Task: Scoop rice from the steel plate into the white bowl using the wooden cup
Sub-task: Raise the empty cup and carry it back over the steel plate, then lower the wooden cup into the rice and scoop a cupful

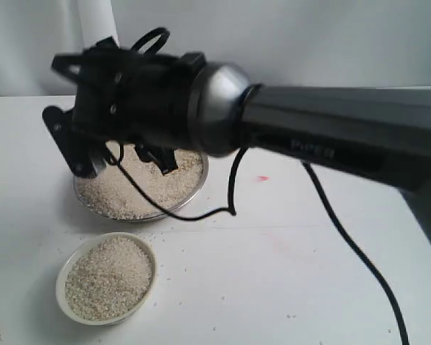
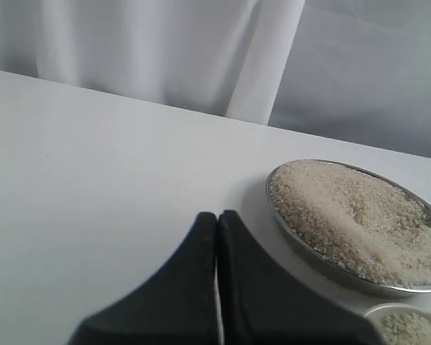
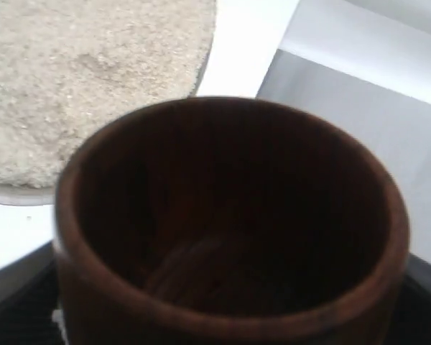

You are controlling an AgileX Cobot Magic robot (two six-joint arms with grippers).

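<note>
The steel plate (image 1: 189,195) holds a wide bed of rice (image 1: 140,190), spread pretty much rim to rim, and the surface looks a bit uneven in the left wrist view. Near it but not touching, the white bowl (image 1: 59,286) is filled almost to the brim with more of the same grains. The wooden cup (image 3: 230,223) is the odd one out, since its dark inside looks empty (not a grain showing in there). It sits clamped in the right gripper (image 1: 118,154), with black pads (image 3: 14,313) hugging it low on both sides, and it is high above the table, well clear of the plate, whose rice shows past the cup's rim. In the exterior view the cup can't really be made out behind the bulk of the arm, which reaches across over the plate. The left gripper (image 2: 217,223) is off to one side of the plate, its fingers pressed flat together with nothing between them.

The table (image 1: 273,273) is plain white. It has a few loose grains (image 1: 290,315) scattered about, a small red mark (image 1: 262,177) to the right of the plate, and a black cable (image 1: 352,244) hanging from the arm above it. A white curtain (image 2: 165,50) hangs behind.
</note>
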